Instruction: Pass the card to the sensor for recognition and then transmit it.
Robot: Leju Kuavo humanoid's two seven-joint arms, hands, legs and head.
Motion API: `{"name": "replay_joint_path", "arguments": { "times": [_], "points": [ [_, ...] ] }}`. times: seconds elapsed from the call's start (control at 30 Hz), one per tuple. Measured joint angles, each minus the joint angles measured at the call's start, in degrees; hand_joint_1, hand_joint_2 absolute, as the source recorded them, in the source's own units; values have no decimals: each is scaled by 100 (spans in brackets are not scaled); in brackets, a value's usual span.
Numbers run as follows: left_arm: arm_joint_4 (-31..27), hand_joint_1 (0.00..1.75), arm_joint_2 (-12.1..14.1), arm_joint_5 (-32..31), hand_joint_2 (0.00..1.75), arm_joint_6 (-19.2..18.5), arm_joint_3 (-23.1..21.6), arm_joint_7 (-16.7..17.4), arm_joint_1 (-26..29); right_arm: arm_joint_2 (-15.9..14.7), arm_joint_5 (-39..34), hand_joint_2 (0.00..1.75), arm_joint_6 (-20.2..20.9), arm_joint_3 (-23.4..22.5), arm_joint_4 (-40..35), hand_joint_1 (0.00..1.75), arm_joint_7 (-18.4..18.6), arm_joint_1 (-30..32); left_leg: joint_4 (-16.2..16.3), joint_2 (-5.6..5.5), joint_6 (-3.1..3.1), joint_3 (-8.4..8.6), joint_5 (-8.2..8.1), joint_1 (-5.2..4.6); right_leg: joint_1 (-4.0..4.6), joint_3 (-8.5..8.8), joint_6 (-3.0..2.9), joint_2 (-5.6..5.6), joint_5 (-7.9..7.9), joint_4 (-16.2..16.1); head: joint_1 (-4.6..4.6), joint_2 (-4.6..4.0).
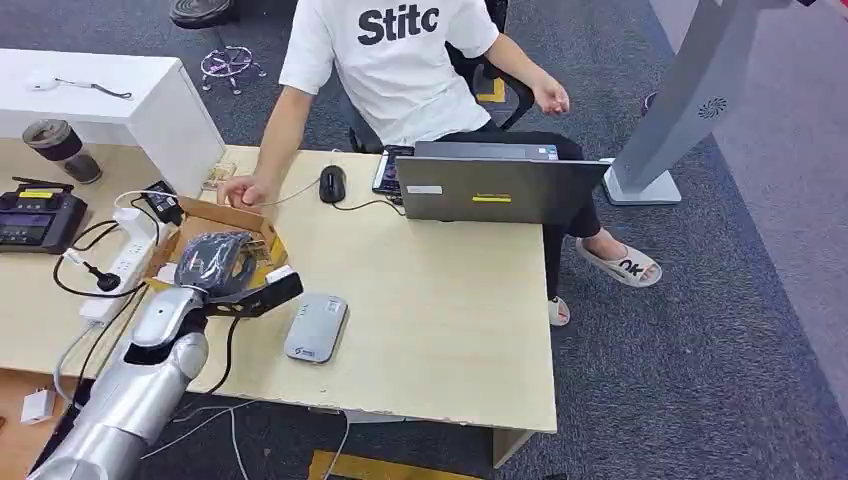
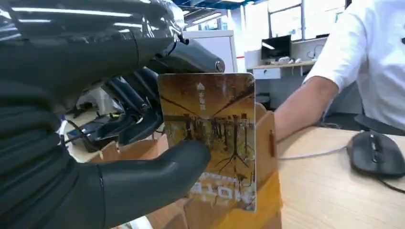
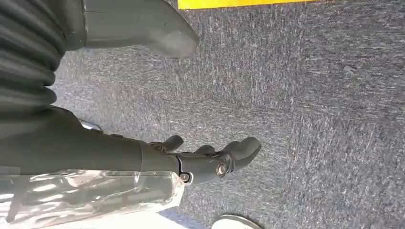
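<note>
My left hand (image 1: 215,262) hovers over the open cardboard box (image 1: 196,218) at the table's left side and pinches a card. In the left wrist view the card (image 2: 215,138) is brown-gold with a tree picture, held upright between my thumb (image 2: 157,176) and the darker fingers (image 2: 131,102), just above the box's front wall (image 2: 265,143). The grey card sensor (image 1: 316,327) lies flat on the table, to the right of the hand. My right hand (image 3: 210,160) hangs over grey carpet with its fingers loosely apart and nothing in it.
A person in a white shirt (image 1: 395,60) sits at the far side, one hand (image 1: 240,190) resting by the box. A mouse (image 1: 332,183), a laptop (image 1: 488,185), a power strip (image 1: 120,262) with cables and a black controller (image 1: 38,215) share the table.
</note>
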Motion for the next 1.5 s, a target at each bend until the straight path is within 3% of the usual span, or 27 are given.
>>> {"name": "replay_joint_path", "arguments": {
  "times": [0.33,0.63,1.0,1.17,1.2,1.23,1.27,1.3,1.33,1.5],
  "points": [
    [-2,175,127,-293,175,142,33,39,-440,0,28,175,-70,70,0,0,24,-36,0,0,-1,0,1,1,0,-1,0,1,0,0,-2,0],
    [31,175,271,-520,175,232,247,282,-1217,0,98,175,-81,153,0,0,59,-63,0,0,-1,-1,1,1,0,-1,0,2,0,0,0,0],
    [225,175,291,-693,175,350,291,422,-1531,0,96,175,-85,192,0,0,63,-78,0,-1,0,-2,1,1,0,-2,0,0,0,0,0,0],
    [398,169,288,-450,175,378,428,472,-1892,0,77,175,-85,216,0,0,111,-76,0,-2,-2,-1,2,2,0,-1,-2,0,2,0,0,0],
    [420,164,284,-316,175,350,455,455,-1943,0,68,175,-90,219,0,0,114,-75,0,-1,-2,0,2,2,0,-2,-3,0,3,0,-2,0],
    [442,126,262,-67,175,332,514,411,-1983,0,61,175,-105,219,0,0,111,-75,0,1,-4,1,4,2,0,-2,-3,3,3,0,0,0],
    [450,126,228,116,175,321,587,393,-2002,0,59,175,-118,219,0,0,107,-75,0,3,-4,1,4,2,0,-3,-4,6,3,1,-2,0],
    [448,35,196,306,175,297,640,376,-2010,0,50,175,-135,219,0,0,98,-75,0,6,-5,0,4,2,0,-3,-4,10,4,1,0,0],
    [450,0,168,468,175,295,706,365,-2010,0,15,175,-149,219,0,0,83,-75,0,10,-5,0,4,2,0,-5,-4,14,4,1,-2,0],
    [446,0,53,804,175,378,885,286,-2007,0,-17,175,-173,219,0,0,68,-79,1,8,-2,-4,1,1,0,-6,-3,12,2,1,-2,0]
  ]
}}
